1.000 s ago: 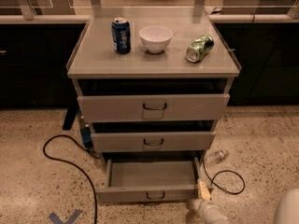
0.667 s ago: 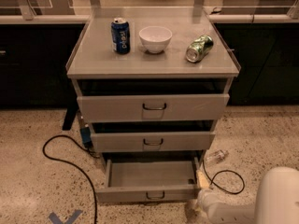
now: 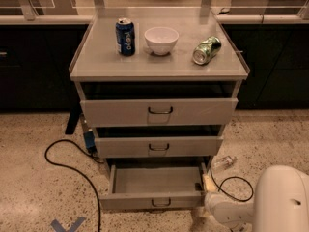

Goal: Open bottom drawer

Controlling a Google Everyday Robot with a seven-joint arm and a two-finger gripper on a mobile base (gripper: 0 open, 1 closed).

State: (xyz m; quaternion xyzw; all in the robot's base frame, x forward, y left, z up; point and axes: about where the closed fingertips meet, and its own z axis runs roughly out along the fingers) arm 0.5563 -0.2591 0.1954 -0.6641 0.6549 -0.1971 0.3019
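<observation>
The bottom drawer point(image 3: 154, 201) is the lowest of three grey drawers in the cabinet point(image 3: 96, 66). It stands pulled out toward me, its shallow grey tray point(image 3: 157, 179) is open to view, and a small dark wire handle point(image 3: 161, 203) sits at the centre of its front. My gripper point(image 3: 208, 183) is at the drawer's front right corner, against its right side wall. The white arm point(image 3: 277, 199) reaches in from the bottom right. The mid point(image 3: 159, 147) and top point(image 3: 159, 111) drawers stand only slightly out.
On the cabinet top are a blue can point(image 3: 125, 36), a white bowl point(image 3: 161, 40) and a green can on its side point(image 3: 206, 50). A black cable point(image 3: 72, 168) loops on the floor at left. A clear bottle point(image 3: 224, 162) and another cable point(image 3: 236, 190) lie at right.
The white arm has come further into view from the bottom right. The gripper stays at the drawer's right front corner. The drawer has not visibly moved.
</observation>
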